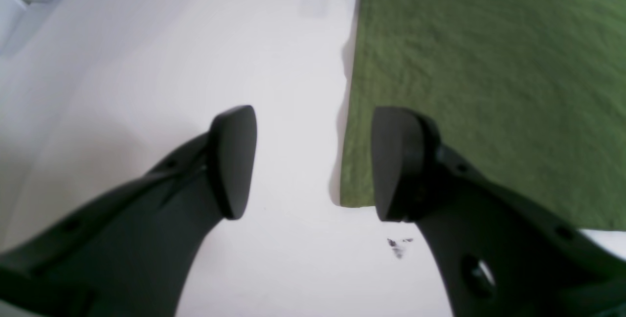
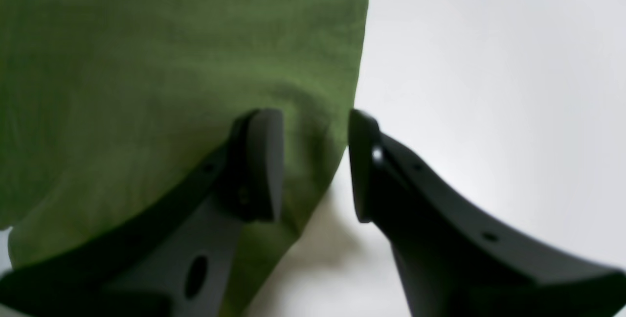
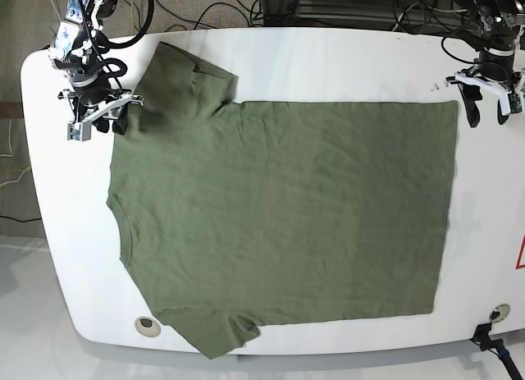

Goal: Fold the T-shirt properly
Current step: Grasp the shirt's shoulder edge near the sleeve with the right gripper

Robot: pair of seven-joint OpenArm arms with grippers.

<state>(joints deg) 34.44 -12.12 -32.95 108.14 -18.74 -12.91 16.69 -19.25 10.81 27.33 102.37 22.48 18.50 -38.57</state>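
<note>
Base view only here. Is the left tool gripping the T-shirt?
Observer: No. The left wrist view shows the left tool open, straddling the T-shirt corner, with one finger over cloth and the other over bare table.
Operator: Right tool?
Observer: The right wrist view shows the right tool open too, straddling the cloth edge, nothing pinched.
Operator: Anything near that left corner?
Observer: A small dark smudge on the table, just off the corner.
</note>
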